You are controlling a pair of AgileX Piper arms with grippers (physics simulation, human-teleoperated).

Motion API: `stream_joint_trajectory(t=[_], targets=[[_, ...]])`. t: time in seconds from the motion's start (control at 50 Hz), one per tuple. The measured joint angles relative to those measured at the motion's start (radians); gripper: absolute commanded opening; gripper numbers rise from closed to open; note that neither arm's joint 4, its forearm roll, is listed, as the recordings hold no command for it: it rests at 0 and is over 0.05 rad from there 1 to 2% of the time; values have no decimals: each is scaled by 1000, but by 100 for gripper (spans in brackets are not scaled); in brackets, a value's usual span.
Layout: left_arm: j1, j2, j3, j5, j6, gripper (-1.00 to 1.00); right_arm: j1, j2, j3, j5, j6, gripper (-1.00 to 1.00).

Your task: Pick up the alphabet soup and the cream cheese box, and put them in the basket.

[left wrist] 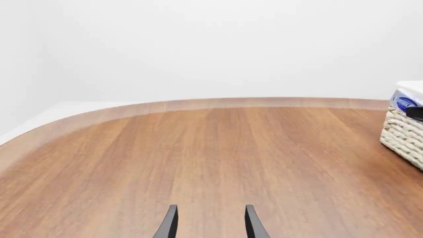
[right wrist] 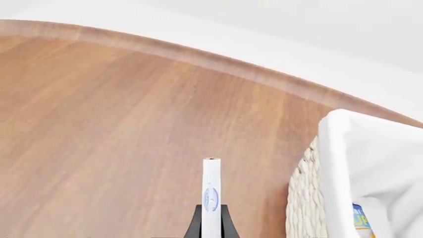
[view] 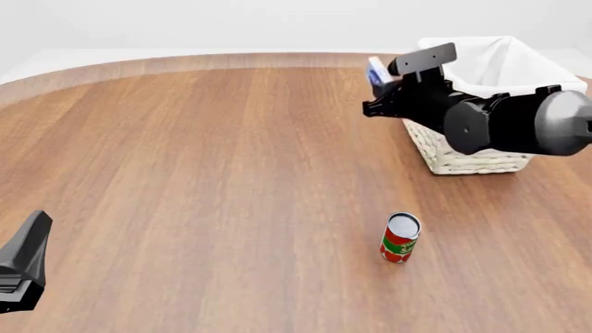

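One item of the two, the cream cheese box (right wrist: 211,193), is gripped edge-on between the right gripper (right wrist: 211,218)'s narrow jaws, its long axis pointing straight out along the fingers. From the front it shows as a blue and white sliver held above the worktop (view: 213,173), just beside the left side of the basket (view: 467,156) and not yet over the opening. The basket lies to the box's right and slightly beyond, so the coming move looks like a short carry rightward over the cloth-lined rim. A blue and yellow label peeks from inside the lining in the right wrist view, probably the soup can (right wrist: 360,218) already dropped in. The left gripper (left wrist: 210,220) hangs far off, its jaws apart and empty. A red and green can (view: 400,238) stands alone nearer the front.
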Motion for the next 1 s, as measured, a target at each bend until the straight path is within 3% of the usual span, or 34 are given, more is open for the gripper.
stream_joint_trajectory(t=[1.0], targets=[[0,0,0,0,0,100,-9,-299,119,53,-61,-100]])
